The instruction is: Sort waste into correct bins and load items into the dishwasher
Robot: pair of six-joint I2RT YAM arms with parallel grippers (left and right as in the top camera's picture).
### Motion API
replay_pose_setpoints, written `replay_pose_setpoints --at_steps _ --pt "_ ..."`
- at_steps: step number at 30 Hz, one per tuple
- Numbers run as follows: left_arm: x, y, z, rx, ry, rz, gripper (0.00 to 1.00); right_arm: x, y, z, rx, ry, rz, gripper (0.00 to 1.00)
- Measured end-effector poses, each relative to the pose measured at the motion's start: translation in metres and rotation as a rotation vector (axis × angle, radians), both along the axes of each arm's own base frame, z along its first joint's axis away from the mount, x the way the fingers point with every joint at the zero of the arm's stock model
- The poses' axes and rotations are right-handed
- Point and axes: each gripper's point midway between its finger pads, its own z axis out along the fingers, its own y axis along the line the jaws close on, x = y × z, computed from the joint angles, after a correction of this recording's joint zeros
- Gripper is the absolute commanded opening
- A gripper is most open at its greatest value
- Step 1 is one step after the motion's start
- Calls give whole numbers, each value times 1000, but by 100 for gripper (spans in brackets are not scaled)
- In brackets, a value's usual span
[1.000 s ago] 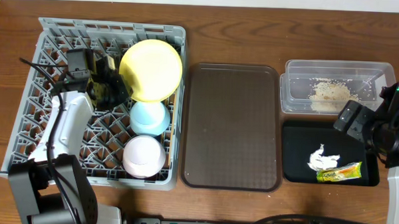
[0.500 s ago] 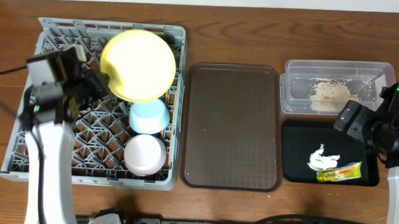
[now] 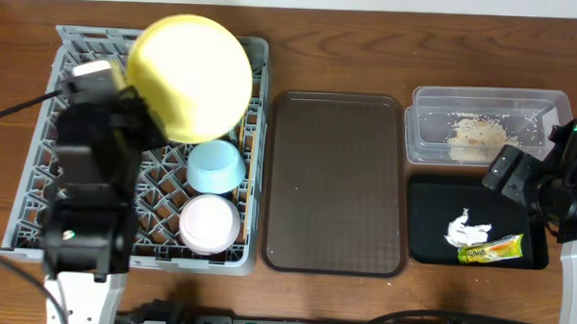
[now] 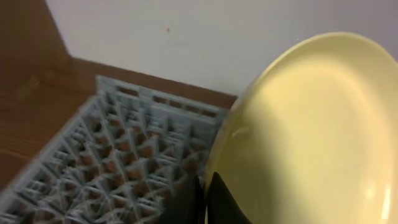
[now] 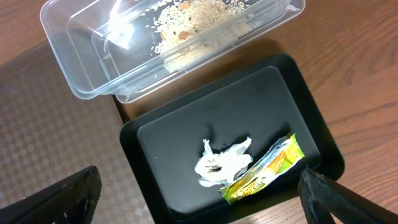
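Left gripper (image 4: pixel 204 202) clamped on yellow plate (image 3: pixel 190 77) rim, holding it tilted above dish rack (image 3: pixel 37 197), likely to slot it upright between pegs; right gripper (image 5: pixel 199 196) jaws wide, empty, hovering over black tray (image 5: pixel 180 140) with tissue (image 5: pixel 221 163) and wrapper (image 5: pixel 264 169).

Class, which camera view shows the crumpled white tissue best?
The right wrist view: the crumpled white tissue appears large and sharp, lying in the shallow black rectangular tray. The overhead view shows it only as a small white patch; the left wrist view does not show it.

Wood table (image 3: pixel 350 39); blurred wall (image 4: pixel 186 31) behind, apparently white.
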Motion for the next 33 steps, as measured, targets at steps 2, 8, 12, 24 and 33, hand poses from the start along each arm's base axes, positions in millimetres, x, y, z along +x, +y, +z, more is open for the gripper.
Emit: replay_pose_setpoints --at_steps 2,8,12,24,33 --pt "7 -14 -8 103 34 -3 7 0 0 0 0 0 0 99" --pt "38 -60 -47 430 141 19 7 0 0 0 0 0 0 99" --pt "60 -86 -71 639 165 72 7 0 0 0 0 0 0 99" --pt "87 -92 -51 903 109 228 7 0 0 0 0 0 0 99" --pt "82 -90 -50 1091 216 185 7 0 0 0 0 1 0 99"
